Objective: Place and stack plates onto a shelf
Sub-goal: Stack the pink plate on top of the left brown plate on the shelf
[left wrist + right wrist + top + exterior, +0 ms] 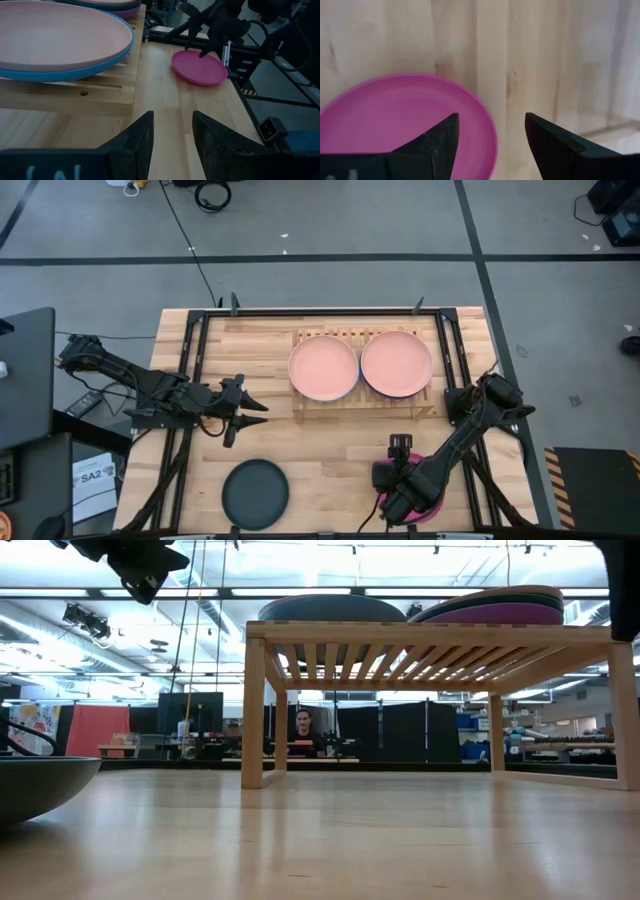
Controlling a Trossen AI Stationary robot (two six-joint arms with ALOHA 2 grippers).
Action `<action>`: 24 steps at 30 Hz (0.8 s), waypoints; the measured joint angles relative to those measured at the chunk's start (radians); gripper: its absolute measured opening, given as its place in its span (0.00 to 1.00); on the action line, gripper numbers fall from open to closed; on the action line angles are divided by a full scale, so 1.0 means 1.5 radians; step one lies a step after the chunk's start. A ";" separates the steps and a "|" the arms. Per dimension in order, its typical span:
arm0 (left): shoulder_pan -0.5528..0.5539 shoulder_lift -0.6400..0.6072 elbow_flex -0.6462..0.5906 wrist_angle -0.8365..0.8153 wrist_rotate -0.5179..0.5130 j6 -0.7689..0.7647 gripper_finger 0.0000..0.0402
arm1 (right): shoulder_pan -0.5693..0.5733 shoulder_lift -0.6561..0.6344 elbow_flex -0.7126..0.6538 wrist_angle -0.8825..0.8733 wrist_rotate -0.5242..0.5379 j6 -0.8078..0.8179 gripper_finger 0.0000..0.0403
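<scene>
The wooden shelf (pixel 320 409) stands at the table's far middle and carries two stacks of plates, each topped by a salmon pink plate (pixel 323 367) (pixel 396 363). In the left wrist view the nearer pink plate (pixel 60 35) lies on a blue one (pixel 75 75). A black plate (pixel 255 493) rests flat near the front edge. A magenta plate (pixel 401 443) lies flat at the near right. My right gripper (pixel 492 130) hangs open over the magenta plate's rim, pointing steeply down. My left gripper (pixel 258 412) stands open in the air left of the shelf.
Black metal frame rails (pixel 190 380) run along the table's left and right sides. Bare wood lies between the black plate and the magenta plate (pixel 330 480). In the low view a person (pixel 303 730) sits in the room far behind the shelf.
</scene>
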 joint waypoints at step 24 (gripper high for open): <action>0.000 0.000 0.000 -0.005 0.000 0.000 0.35 | -0.093 -0.003 -0.210 0.181 -0.146 -0.189 0.56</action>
